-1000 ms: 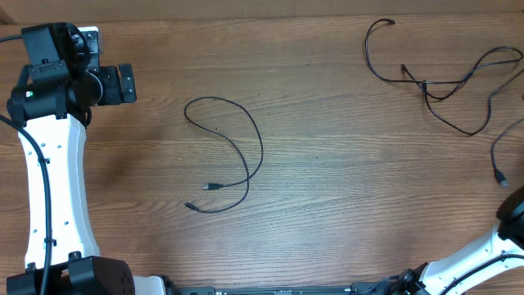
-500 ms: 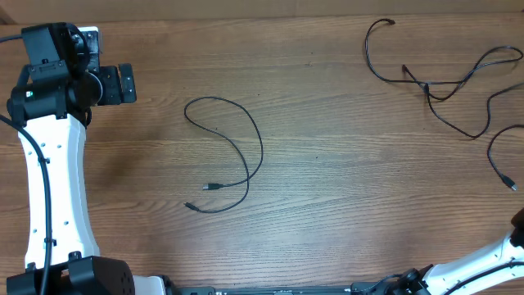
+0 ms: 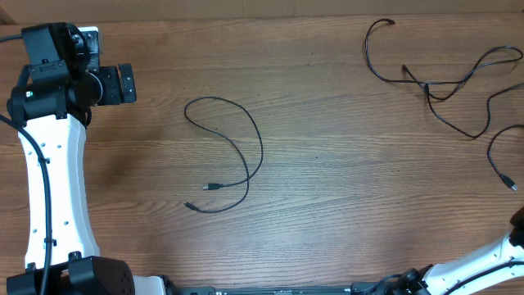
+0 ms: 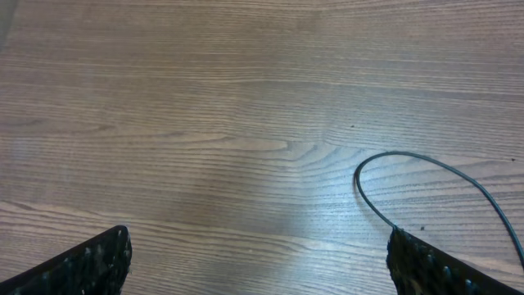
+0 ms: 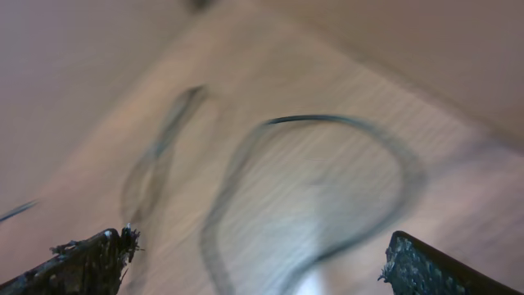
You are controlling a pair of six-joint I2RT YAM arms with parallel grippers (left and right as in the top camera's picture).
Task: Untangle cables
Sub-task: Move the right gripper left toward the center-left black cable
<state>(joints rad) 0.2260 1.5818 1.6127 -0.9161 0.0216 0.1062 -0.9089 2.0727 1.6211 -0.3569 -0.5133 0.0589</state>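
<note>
Two thin black cables lie tangled [image 3: 442,82] at the table's far right, and one strand curls down to a small plug [image 3: 512,187] near the right edge. A separate cable [image 3: 237,156] lies in a loose loop at mid-table; part of its curve [image 4: 409,160] shows in the left wrist view. My left gripper [image 3: 129,83] hovers at the far left, open [image 4: 258,246] and empty, with the loop off to its right. In the blurred right wrist view my right gripper [image 5: 262,254] is open above a blurred cable loop [image 5: 327,123] and holds nothing.
The white left arm [image 3: 49,172] runs along the table's left side. Only a piece of the white right arm [image 3: 483,258] shows at the bottom right corner. The wooden table [image 3: 344,188] carries nothing besides the cables.
My right arm has drawn back toward the bottom right corner. The cable strand by the right edge has shifted, and its plug now lies lower and further right. The left arm has not moved.
</note>
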